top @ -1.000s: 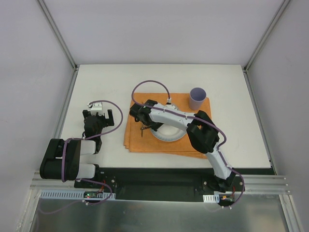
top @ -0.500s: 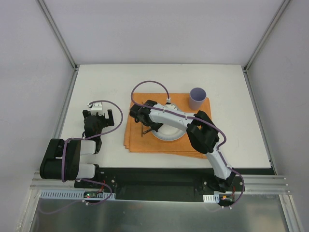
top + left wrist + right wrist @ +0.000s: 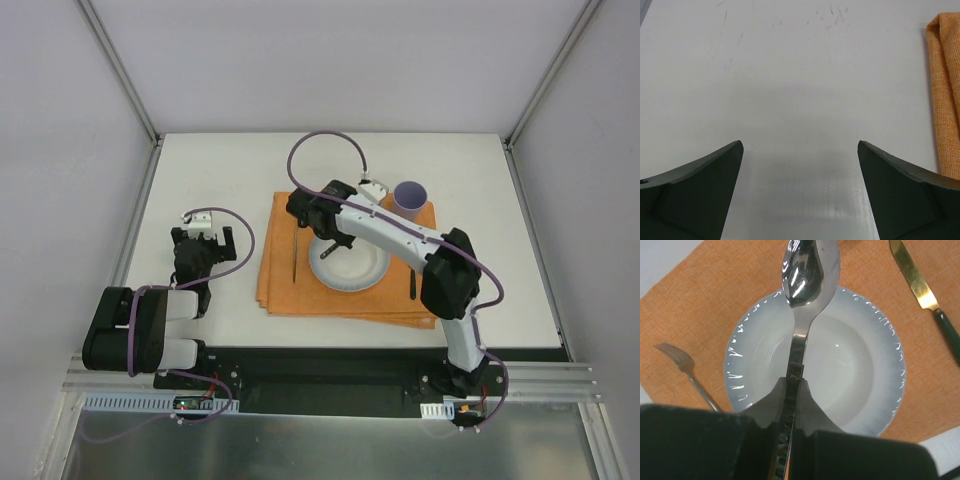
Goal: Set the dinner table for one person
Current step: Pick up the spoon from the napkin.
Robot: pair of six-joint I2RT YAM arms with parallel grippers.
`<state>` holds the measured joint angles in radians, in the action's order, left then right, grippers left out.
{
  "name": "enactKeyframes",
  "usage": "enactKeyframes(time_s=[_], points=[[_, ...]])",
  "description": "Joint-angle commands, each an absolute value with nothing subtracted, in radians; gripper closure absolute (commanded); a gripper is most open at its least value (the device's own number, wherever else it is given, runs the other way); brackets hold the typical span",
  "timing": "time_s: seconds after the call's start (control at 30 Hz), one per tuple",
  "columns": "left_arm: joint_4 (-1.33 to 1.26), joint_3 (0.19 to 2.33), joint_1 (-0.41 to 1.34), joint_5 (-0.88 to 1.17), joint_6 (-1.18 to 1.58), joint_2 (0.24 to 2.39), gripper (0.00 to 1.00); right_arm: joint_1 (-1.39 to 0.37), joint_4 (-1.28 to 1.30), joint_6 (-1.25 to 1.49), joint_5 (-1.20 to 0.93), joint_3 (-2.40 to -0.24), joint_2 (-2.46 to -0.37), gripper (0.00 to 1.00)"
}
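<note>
My right gripper (image 3: 322, 228) (image 3: 794, 385) is shut on the handle of a silver spoon (image 3: 802, 270) and holds it above a white plate (image 3: 350, 265) (image 3: 850, 365). The plate sits on an orange placemat (image 3: 282, 290) (image 3: 705, 305) on the white dinner table (image 3: 480, 200) (image 3: 800, 75). On the mat a fork (image 3: 296, 255) (image 3: 685, 367) lies left of the plate. A gold-bladed knife (image 3: 412, 281) (image 3: 920, 290) with a dark handle lies to its right. My left gripper (image 3: 205, 246) (image 3: 800, 150) hangs open over bare tabletop, left of the mat.
A purple cup (image 3: 408, 203) stands on the far right corner of the placemat. White walls with metal posts close in the table on three sides. The placemat's folded edge (image 3: 945, 75) shows at the right of the left wrist view.
My right gripper closed on the spoon beside the fork, lifted it and swung toward the far side, over the plate. The knife now shows. The left arm has not moved.
</note>
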<state>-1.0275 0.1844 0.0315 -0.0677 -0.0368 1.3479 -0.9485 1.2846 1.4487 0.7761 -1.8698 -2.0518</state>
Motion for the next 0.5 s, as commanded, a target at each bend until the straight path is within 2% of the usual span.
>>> enactKeyframes(time_s=[0.0,0.13,0.27,0.47], points=[[-1.077,0.196,0.026,-0.046,-0.021,1.331,0.01,-0.936,1.215,1.144,0.786,-1.872,-1.933,0.99],[-1.077,0.196,0.026,-0.046,-0.021,1.331,0.01,-0.943,1.048,0.826,0.64,-1.769,-1.844,0.99],[-1.078,0.196,0.026,-0.046,-0.021,1.332,0.01,-0.946,0.818,0.484,0.471,-1.524,-1.683,0.99],[-1.077,0.196,0.026,-0.046,-0.021,1.331,0.01,-0.962,0.81,0.308,0.281,-1.323,-1.479,0.99]])
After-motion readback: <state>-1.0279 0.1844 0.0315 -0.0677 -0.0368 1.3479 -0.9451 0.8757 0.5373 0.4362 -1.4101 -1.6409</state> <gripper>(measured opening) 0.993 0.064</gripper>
